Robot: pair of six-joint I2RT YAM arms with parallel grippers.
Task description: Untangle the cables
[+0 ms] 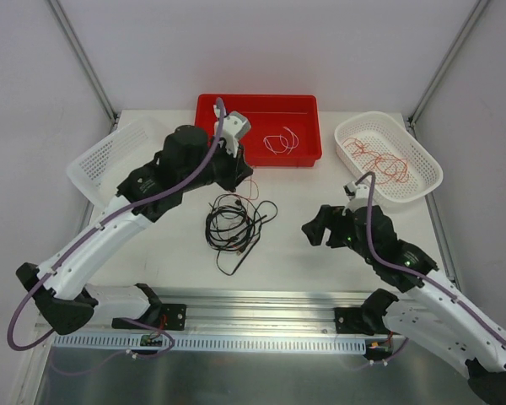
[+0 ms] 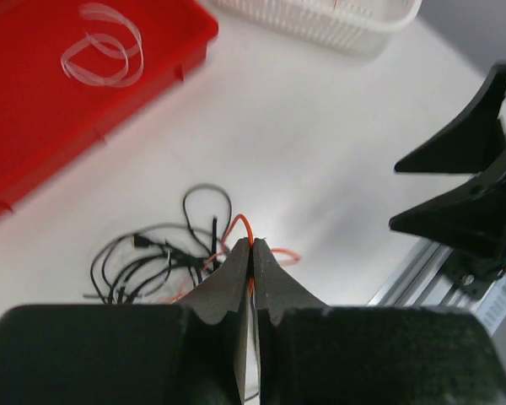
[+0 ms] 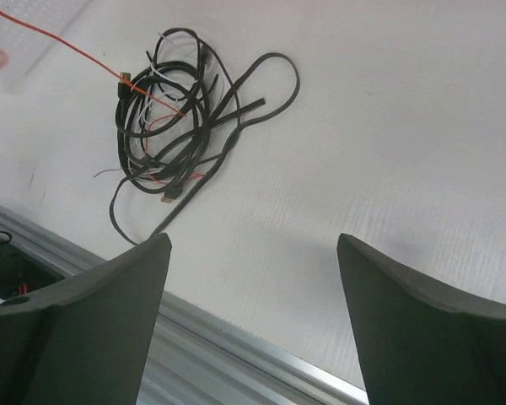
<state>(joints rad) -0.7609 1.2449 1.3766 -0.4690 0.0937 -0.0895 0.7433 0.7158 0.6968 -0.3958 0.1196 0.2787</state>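
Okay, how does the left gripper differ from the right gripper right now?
The left gripper has its jaws shut, pinching a red-orange cable; the right gripper has its jaws wide apart with nothing between them. The left gripper is at the far edge of the tangle of cables, while the right gripper is off to its right, apart from it. Both are black and face that tangle.

- The left arm [image 1: 93, 240] has white shells on its long links and bulky black housings at the joints.
- The right arm [image 1: 447, 325] has the same white-and-black build.
- A thick purple hose [image 1: 185, 181] runs along each arm.
- The left tool [image 2: 251, 249] has two matte black fingers [image 2: 219, 295], wedge-shaped and tapering to thin tips.
- The right tool [image 3: 253, 240] has the same black wedges.
- A small grey-white camera block [image 1: 236, 126] sits at the left wrist.
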